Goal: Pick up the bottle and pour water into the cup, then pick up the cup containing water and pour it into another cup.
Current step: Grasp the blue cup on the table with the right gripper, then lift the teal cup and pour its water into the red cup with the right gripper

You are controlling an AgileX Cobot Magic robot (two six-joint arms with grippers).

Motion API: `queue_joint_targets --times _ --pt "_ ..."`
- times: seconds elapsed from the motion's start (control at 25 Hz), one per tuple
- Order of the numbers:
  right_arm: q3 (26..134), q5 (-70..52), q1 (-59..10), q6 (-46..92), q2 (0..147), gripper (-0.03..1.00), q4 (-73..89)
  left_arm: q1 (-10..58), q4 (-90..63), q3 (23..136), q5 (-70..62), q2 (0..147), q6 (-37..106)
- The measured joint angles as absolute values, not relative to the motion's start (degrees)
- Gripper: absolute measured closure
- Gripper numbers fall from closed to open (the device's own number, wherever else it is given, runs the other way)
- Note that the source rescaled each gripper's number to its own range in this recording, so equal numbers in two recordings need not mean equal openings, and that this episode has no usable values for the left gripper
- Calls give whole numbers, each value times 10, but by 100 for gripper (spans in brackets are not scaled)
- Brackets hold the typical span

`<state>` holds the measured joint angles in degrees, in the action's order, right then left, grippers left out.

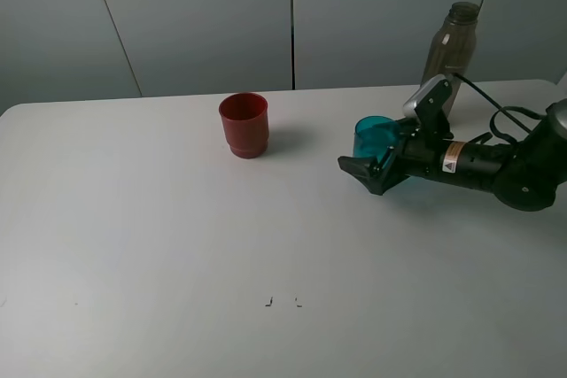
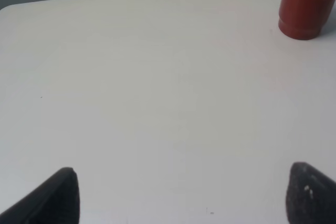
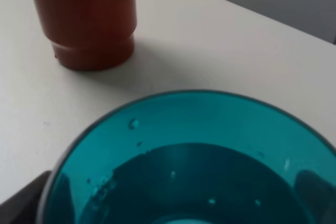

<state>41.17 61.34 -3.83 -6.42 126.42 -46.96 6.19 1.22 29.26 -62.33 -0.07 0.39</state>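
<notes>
The teal cup [image 1: 374, 135] stands on the table at the right with water in it, seen from above in the right wrist view [image 3: 194, 129]. My right gripper [image 1: 368, 162] straddles the cup, one finger [image 3: 21, 200] on each side against its wall. Behind them the tall smoky bottle [image 1: 452, 46] stands upright near the far edge. Another cup [image 1: 244, 124], red and opaque, stands apart to the left, also seen as a red cup [image 3: 84, 14] [image 2: 306, 3] by both wrist cameras. My left gripper [image 2: 184, 198] hangs open over bare table; the high view does not show it.
The white table [image 1: 177, 245] ends at a grey wall behind. A black cable [image 1: 496, 117] loops over the right arm near the bottle. Two small dark marks [image 1: 282, 301] lie near the table's front.
</notes>
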Motion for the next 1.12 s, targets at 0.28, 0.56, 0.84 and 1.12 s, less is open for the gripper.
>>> queue_joint_targets --times 0.28,0.56,0.84,1.12 --pt "413 615 -38 -64 1264 92 -468 62 12 293 -623 -1 4" --pt "413 616 -38 -64 1264 92 -468 62 12 293 -623 -1 0" --pt "413 617 -42 -67 1264 92 -469 62 12 293 -623 -1 0" --pt "413 573 -55 -77 1221 92 -462 62 12 293 -623 -1 0"
